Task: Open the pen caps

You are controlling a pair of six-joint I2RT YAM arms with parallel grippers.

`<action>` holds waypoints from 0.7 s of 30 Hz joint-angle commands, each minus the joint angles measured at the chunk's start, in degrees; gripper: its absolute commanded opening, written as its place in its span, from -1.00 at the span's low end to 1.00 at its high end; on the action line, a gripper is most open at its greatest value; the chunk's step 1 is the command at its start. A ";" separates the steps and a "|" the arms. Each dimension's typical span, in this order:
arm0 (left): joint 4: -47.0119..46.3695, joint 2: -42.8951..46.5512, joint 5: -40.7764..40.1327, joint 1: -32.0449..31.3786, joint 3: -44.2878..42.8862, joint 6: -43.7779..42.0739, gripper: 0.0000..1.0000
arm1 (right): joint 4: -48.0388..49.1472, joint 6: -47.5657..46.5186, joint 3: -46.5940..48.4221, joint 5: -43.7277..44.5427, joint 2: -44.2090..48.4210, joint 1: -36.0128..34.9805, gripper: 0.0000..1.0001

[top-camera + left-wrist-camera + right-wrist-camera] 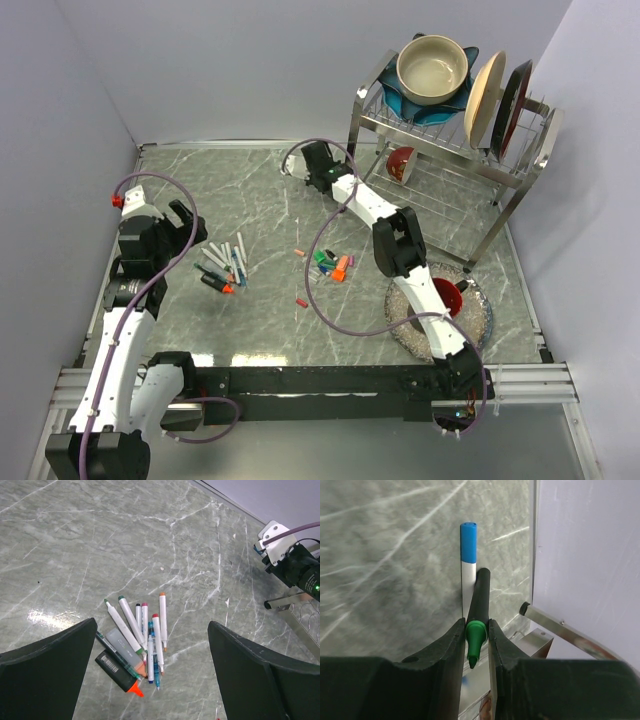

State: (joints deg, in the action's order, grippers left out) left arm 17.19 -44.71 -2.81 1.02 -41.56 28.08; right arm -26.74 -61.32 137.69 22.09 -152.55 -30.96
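Right gripper (476,630) clamps a black marker (481,592), its green tip (475,642) between the jaws, probably to set it aside. Just beyond lies a blue cap (468,535), fitted on its white barrel (466,580). Left gripper (152,630) hangs spread wide above uncapped markers (131,630).

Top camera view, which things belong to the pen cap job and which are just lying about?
Job: loose pen caps; pile of markers; green-ended black marker clamped in the right jaws; blue-capped pen.
Lying about: dish rack; beige bowl; plates; red bowl; red cup on a round mat.
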 commanded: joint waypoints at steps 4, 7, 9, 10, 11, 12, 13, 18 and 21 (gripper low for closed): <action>-1.63 1.29 0.70 -0.05 -1.07 -1.09 0.99 | -5.86 4.98 -1.02 -0.29 3.75 -2.26 -1.00; -1.63 1.47 0.70 -0.05 -1.07 -1.09 0.99 | -7.09 6.38 -1.19 -0.20 4.19 -2.79 -1.00; -1.63 1.55 0.70 -0.05 -1.07 -1.18 0.99 | -7.62 7.26 -1.28 -0.11 4.63 -3.32 -1.00; -1.63 1.64 0.70 -0.14 -1.07 -1.18 0.99 | -8.23 8.05 -1.37 -0.11 4.80 -3.40 -1.00; -1.63 1.55 0.70 -0.14 -0.98 -1.18 0.99 | -8.59 8.49 -1.37 -0.03 4.98 -3.49 -1.00; -1.55 1.73 0.61 -0.14 -1.07 -1.18 0.99 | -8.85 8.85 -1.46 0.24 5.24 -3.67 -1.00; -1.55 1.73 0.61 -0.14 -1.07 -1.18 0.99 | -9.46 9.54 -1.63 0.32 5.16 -3.84 -1.00; -1.55 2.17 0.61 -0.14 -1.07 -1.18 0.99 | -11.14 11.66 -2.34 1.03 5.68 -4.11 -1.00; -1.55 2.35 0.61 -0.14 -1.07 -1.18 0.99 | -12.28 12.89 -2.95 1.47 6.04 -4.28 -1.00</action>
State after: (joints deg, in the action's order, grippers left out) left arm 17.19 -43.48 -2.83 1.02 -41.56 28.05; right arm -33.52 -52.47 136.44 24.40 -149.99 -34.61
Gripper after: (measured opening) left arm 0.994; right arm 0.283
